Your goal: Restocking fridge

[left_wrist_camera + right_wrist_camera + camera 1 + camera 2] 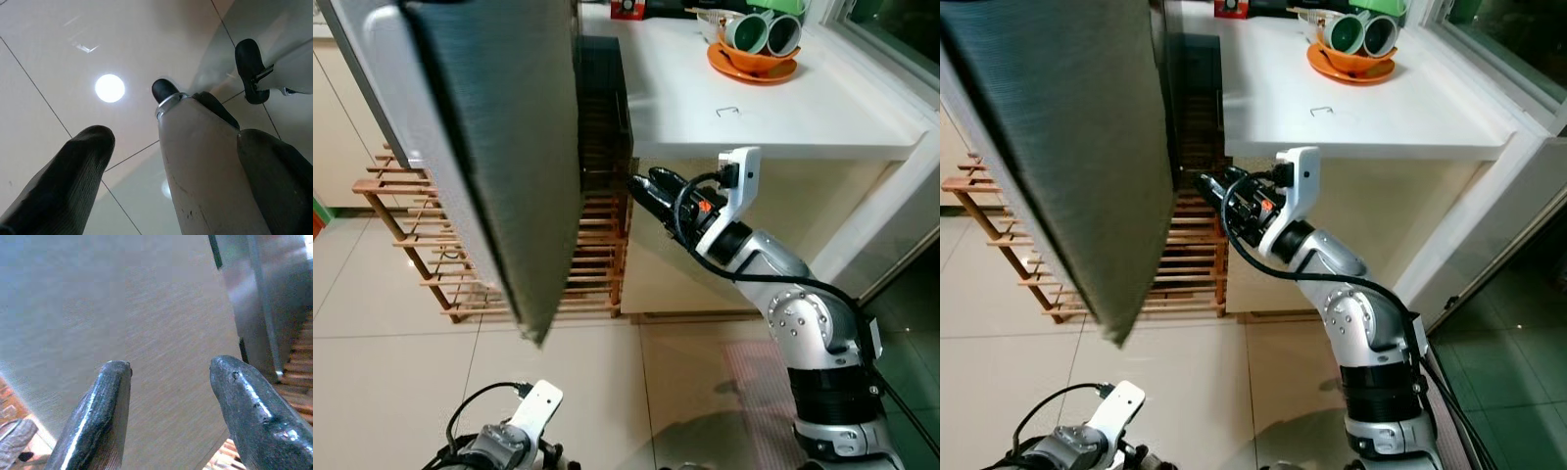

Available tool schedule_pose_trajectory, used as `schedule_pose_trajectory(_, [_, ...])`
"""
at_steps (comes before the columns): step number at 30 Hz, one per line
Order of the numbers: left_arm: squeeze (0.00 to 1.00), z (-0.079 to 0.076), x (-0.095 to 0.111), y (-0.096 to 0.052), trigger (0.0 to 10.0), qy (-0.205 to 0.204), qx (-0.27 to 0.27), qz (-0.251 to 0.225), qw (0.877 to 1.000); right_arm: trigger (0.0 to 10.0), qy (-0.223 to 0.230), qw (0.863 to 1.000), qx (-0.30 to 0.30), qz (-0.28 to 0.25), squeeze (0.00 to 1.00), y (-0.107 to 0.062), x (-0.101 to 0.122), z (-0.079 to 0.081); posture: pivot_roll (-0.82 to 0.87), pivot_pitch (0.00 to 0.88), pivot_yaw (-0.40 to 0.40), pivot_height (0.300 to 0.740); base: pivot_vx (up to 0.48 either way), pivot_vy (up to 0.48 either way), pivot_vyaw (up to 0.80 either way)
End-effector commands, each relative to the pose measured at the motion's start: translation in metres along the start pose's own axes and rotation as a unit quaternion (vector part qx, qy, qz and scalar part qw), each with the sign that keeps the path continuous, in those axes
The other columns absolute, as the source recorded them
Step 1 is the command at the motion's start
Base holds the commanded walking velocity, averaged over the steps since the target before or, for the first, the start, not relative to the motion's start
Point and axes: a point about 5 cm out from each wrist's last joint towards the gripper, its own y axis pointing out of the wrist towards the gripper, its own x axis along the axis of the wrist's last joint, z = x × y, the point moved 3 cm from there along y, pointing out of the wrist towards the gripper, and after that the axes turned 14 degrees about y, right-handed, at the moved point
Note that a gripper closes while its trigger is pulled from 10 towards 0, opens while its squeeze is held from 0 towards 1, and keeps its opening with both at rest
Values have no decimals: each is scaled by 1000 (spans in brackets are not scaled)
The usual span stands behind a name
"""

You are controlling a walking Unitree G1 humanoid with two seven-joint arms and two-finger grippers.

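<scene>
One brushed grey metal fridge door (489, 147) stands ajar at the left; the right gripper (641, 186), two fingers parted and empty, reaches beside its edge; left gripper (171, 161) hangs spread over floor tiles; two green cups (764, 32) on one orange plate (754, 65).

Right arm raised, elbow bent, forearm reaching forward and to robot's left at mid height. Right gripper (638, 185) at arm's far end, fingers (100, 416) spread apart, nothing between them. Left arm hangs low by body, wrist pointing down. Left gripper (171, 161) fingers apart, empty. Robot's own leg and foot visible in left wrist view.
</scene>
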Motion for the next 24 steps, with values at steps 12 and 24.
schedule_pose_trajectory(12, [0,36,69,-11,10000,-39,71,-105,991,10000,-168,959,-224,48,0,-14,-15,-76,-39,0,-57,740,0,0,0])
schedule_pose_trajectory(24, [0,98,142,-71,10000,-19,275,-353,894,10000,-168,933,-306,87,0,-51,-49,-119,-12,0,-51,740,0,0,0])
